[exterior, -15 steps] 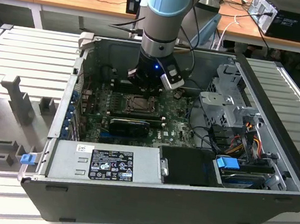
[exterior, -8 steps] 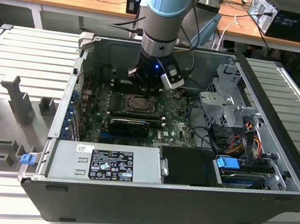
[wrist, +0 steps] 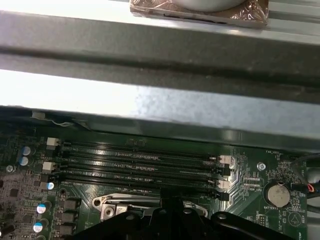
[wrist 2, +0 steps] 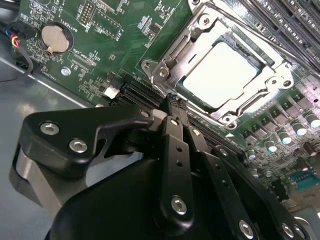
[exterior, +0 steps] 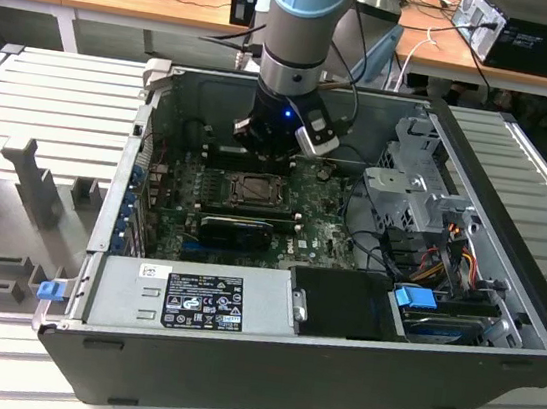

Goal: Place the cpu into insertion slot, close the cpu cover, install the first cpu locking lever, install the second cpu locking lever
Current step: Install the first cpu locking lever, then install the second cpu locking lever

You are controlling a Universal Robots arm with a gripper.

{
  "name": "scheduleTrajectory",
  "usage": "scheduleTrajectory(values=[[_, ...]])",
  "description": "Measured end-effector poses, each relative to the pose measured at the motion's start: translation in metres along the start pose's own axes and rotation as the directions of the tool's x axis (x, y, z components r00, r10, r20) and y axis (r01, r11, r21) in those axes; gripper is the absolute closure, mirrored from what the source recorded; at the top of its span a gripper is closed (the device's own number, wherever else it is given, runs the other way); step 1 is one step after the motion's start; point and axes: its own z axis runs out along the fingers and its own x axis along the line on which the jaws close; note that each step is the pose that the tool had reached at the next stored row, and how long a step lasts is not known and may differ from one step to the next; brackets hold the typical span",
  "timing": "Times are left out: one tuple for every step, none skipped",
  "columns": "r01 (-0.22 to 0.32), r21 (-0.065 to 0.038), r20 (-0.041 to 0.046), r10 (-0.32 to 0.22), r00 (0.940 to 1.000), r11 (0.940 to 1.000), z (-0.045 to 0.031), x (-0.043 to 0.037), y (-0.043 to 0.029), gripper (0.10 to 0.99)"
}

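Case: open PC tower (exterior: 312, 371) lying on its side on a ribbed grey worktop (exterior: 55, 105), so you look straight down at the green motherboard (exterior: 320, 233).
Arm: the robot arm (exterior: 299, 26) reaches down into the case from above, hanging over the back part of the board.
Gripper: in the second wrist view the black gripper (wrist 2: 174, 100) has its fingers pressed together at the tip – nothing held between them. The tip sits just beside the socket's edge, close to one corner of the metal frame; can't tell if it's actually touching.
Cpu: the cpu (wrist 2: 220, 75) is already seated in the insertion slot (wrist 2: 261, 60), pale face up and glaring under the light.
Cpu cover: the cpu cover (wrist 2: 172, 55) lies down flat around the chip, which shows through its square cut-out.
Levers: can't make out how they sit.
Other bits: coin battery (wrist 2: 54, 39) on the board well away from the socket – plus the long black memory slots (wrist: 140, 165) in the first wrist view.
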Motion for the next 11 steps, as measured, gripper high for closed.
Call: scheduleTrajectory(values=[[0.0,0.0,0.0,0.0,1.0,1.0,0.0,0.0,-0.0002,0.98],[0.0,0.0,0.0,0.0,1.0,1.0,-0.0001,0.0,-0.0005,0.98],[0.0,0.0,0.0,0.0,1.0,1.0,-0.0001,0.0,-0.0008,0.98],[0.0,0.0,-0.0001,0.0,1.0,1.0,-0.0002,0.0001,-0.001,0.98],[0.0,0.0,-0.0001,0.0,1.0,1.0,-0.0003,0.0001,-0.0015,0.98],[0.0,0.0,-0.0001,0.0,1.0,1.0,-0.0004,0.0002,-0.0022,0.98],[0.0,0.0,0.0,0.0,1.0,1.0,-0.0004,0.0002,-0.0026,0.98],[0.0,0.0,0.0,0.0,1.0,1.0,-0.0005,0.0003,-0.0029,0.98],[0.0,0.0,0.0,0.0,1.0,1.0,-0.0006,0.0003,-0.0036,0.98],[0.0,0.0,0.0,0.0,1.0,1.0,-0.0006,0.0004,-0.0038,0.98],[0.0,0.0,0.0,0.0,1.0,1.0,-0.0006,0.0004,-0.004,0.98]])
